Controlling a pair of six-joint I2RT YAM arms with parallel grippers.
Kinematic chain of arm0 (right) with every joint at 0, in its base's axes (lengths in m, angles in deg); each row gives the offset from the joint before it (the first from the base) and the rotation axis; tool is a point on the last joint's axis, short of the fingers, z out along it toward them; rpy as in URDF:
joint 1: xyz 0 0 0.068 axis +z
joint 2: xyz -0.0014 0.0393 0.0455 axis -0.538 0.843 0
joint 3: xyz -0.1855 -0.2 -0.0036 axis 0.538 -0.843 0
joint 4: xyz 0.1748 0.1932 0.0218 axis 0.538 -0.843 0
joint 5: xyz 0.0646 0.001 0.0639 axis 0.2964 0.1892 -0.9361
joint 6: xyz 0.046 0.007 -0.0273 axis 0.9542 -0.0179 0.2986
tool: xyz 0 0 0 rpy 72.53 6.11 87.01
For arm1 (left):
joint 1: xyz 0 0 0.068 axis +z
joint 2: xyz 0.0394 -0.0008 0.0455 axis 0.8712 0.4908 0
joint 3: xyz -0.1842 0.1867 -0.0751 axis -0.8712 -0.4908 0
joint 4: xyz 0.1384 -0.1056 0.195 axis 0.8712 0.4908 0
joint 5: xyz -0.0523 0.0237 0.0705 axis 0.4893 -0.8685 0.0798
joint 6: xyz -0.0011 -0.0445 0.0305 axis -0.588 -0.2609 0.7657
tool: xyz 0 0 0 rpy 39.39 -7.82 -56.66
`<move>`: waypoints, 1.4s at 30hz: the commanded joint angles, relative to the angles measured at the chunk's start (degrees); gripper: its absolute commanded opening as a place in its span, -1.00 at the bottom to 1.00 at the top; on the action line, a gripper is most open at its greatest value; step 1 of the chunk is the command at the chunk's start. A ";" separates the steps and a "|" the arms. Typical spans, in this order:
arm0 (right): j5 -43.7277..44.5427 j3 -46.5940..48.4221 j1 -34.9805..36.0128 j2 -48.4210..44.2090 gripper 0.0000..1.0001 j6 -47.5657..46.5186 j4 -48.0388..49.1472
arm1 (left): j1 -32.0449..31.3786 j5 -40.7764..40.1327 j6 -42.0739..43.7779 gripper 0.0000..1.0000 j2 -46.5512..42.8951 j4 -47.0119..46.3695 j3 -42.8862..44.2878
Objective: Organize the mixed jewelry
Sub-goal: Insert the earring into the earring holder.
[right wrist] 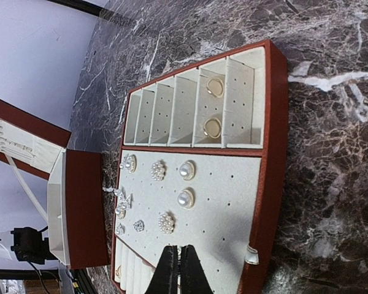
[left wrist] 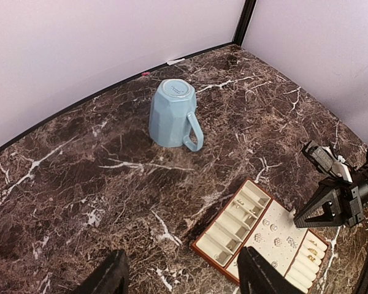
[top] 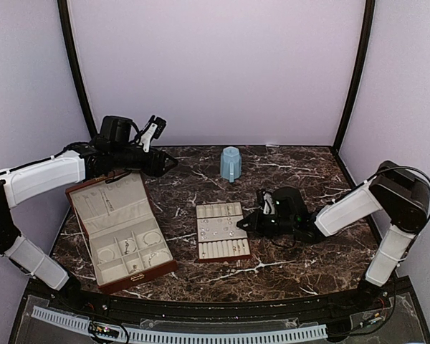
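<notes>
Landmark: the cream slotted tray [top: 222,231] lay flat near the middle of the marbled counter [top: 294,265], with its slotted end toward the back wall.
Mixed jewelry: most of the mixed jewelry [right wrist: 185,197] sat on that tray, and a smaller share lay in the box to the tray's left.
Studs: pearl and cluster studs [right wrist: 158,170] were dotted over the tray's flat middle panel, each apart from the next.
Rings: two rings [right wrist: 212,127] stood in a single slot, one slot in from the tray's edge.
Bracelet hoop: a larger bracelet hoop [top: 152,238] lay in the box compartment nearest the tray.
Right pincer: the right pincer [right wrist: 178,250] had its fingers pressed together. It hung low over the tray's right edge with its tips pointing across the stud panel, and the nearest studs lay just beyond them. I could not tell whether a tiny piece was pinched between the fingers.
Left pincer: the left pincer [left wrist: 183,272] had its fingers spread, with bare counter showing between them. It was held high to the tray's left rear, well apart from the pieces on the tray.
Box: the reddish-brown box [top: 122,229] stood open left of the tray, not touching it, with its lid tilted back.
Mug: a pale blue mug [top: 231,163] stood mouth down beyond the tray's slotted end.
</notes>
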 commanded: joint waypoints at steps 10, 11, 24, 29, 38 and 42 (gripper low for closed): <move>0.15 -2.43 -1.01 1.98 -1.00 2.66 7.19 | 0.43 0.64 -0.63 0.27 -2.01 -0.30 -1.04; -0.08 -2.54 -1.03 2.31 -1.00 2.82 7.54 | 0.42 0.65 -0.59 0.27 -2.03 -0.26 -1.06; -1.07 -2.79 -1.41 3.11 -1.00 3.69 8.35 | 0.42 0.58 -0.54 0.27 -2.05 -0.27 -1.02; -1.11 -3.29 -1.39 2.04 -1.00 3.90 7.48 | 0.43 0.67 -0.54 0.27 -1.92 -0.28 -1.08; -2.30 -3.53 -1.39 1.32 -1.00 3.87 7.35 | 0.42 0.92 -0.59 0.27 -1.78 -0.28 -1.06; -2.95 -3.46 -1.44 1.70 -1.00 3.86 7.48 | 0.41 0.89 -0.59 0.27 -1.66 -0.22 -1.05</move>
